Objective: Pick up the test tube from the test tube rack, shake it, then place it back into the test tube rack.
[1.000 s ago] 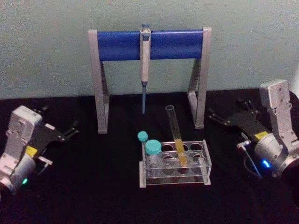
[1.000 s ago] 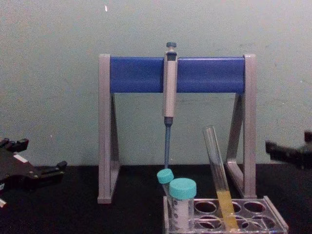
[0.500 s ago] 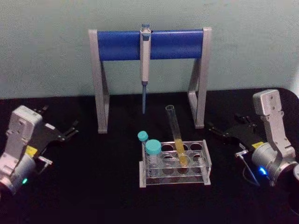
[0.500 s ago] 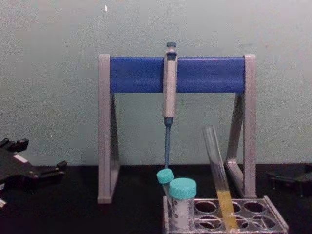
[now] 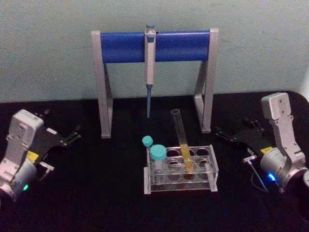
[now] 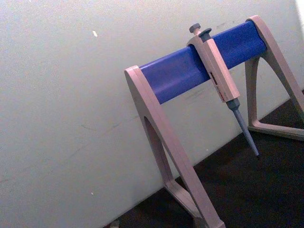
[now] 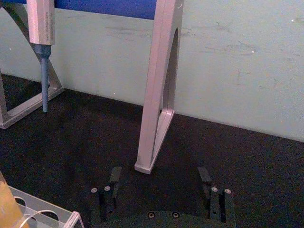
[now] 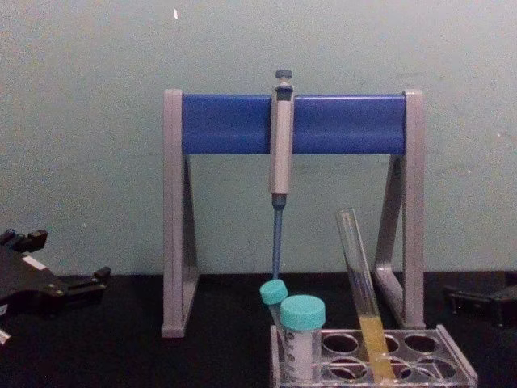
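Right gripper sits low over the black table with its two fingers spread wide and nothing between them, as we see in the right wrist view. Inward of its tips and well apart from them stands the test tube rack, a clear plate of round holes. The test tube rests in a hole on the side of the rack nearer this gripper, leaning back away from us, with yellow liquid in its lower part; we judge it not yet picked up. Two teal-capped tubes occupy the rack's far end from the gripper. Beyond the rack rises the pipette stand, a pipette hanging from its blue bar, its near leg close to the gripper's fingertips. The left gripper is parked far across the table, also open. We judge the main hazards to be clipping the stand leg on approach, and closing on the slanted glass off-centre, which could tip the light rack or lever the tube against its hole.
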